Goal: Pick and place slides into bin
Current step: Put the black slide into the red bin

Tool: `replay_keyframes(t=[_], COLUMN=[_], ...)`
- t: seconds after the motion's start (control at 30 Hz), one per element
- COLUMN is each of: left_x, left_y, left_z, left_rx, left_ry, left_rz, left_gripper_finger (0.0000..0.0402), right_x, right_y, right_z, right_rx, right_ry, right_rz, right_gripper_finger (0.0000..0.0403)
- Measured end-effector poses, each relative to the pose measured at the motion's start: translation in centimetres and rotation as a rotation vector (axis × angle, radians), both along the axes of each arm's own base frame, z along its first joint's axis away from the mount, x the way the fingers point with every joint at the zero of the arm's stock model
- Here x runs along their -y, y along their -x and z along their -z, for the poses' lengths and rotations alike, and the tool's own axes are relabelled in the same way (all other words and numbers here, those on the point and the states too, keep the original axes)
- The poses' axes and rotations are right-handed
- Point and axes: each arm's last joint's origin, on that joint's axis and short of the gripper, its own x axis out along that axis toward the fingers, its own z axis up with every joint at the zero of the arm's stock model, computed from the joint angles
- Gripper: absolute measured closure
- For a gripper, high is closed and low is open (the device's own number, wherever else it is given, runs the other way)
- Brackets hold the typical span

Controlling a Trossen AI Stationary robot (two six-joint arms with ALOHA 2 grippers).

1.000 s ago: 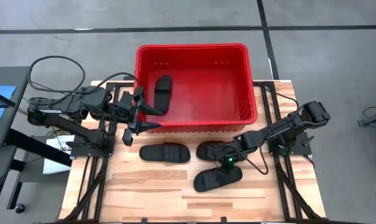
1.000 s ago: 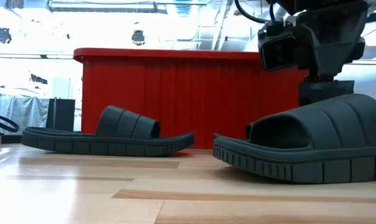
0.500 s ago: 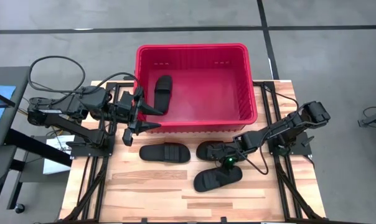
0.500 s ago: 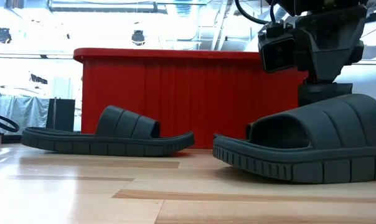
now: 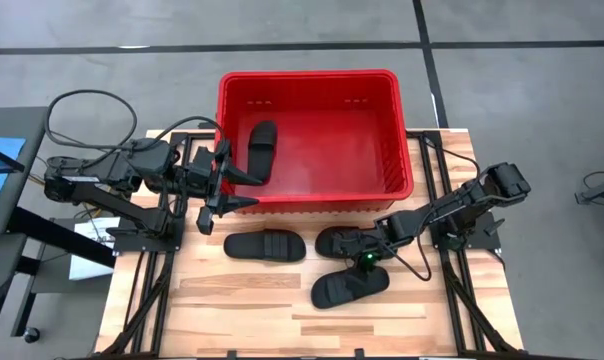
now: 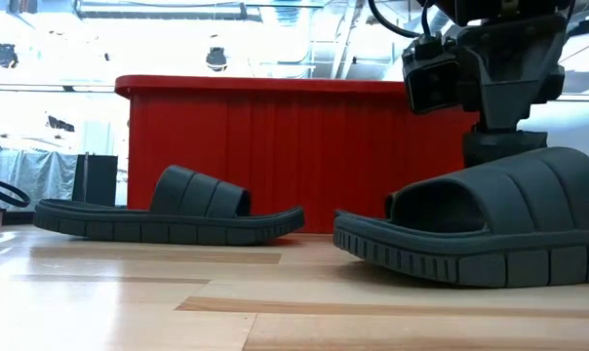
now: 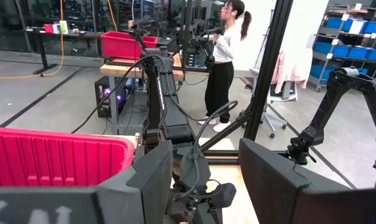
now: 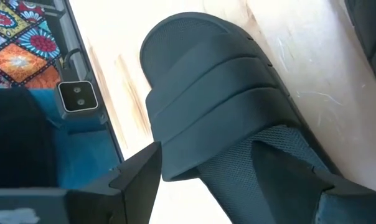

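The red bin (image 5: pixel 312 135) stands at the table's far middle, and one black slide (image 5: pixel 261 150) lies on its floor near its left wall. Three more slides lie flat on their soles in front of the bin: a left one (image 5: pixel 265 245), a middle one (image 5: pixel 340 241) and a near one (image 5: pixel 350 287). My right gripper (image 5: pixel 365 247) is low over the near slide and open. In the right wrist view its fingers (image 8: pixel 141 177) stand on either side of the ribbed strap (image 8: pixel 213 112). My left gripper (image 5: pixel 227 192) is open and empty, by the bin's near left corner. My right gripper comes at the near slide from above, slanting in from the table's right, with one finger on each side of the strap (image 8: pixel 175 155). I cannot tell whether the fingers touch it. The slide lies flat on the table.
In the low view the near slide (image 6: pixel 470 234) hides the middle slide and my right gripper's fingertips. The left slide (image 6: pixel 168 210) lies in front of the bin wall (image 6: pixel 275 146). Bare wood lies toward the table's near edge (image 5: pixel 242 320). A person (image 7: pixel 225 56) stands in the room beyond.
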Motion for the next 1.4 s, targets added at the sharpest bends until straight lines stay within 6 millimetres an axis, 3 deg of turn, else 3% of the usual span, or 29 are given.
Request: replay_keyframes(t=[1.4], left_x=[0.0], left_y=[0.01], left_z=[-0.01], left_rx=[0.001], left_ry=[-0.001], left_rz=[0.0], left_gripper_finger=[0.0226], right_x=[-0.91], right_y=[0.3], right_z=[0.07], right_rx=[-0.034], right_ry=[0.012], right_rz=[0.083], right_gripper_finger=[0.0166])
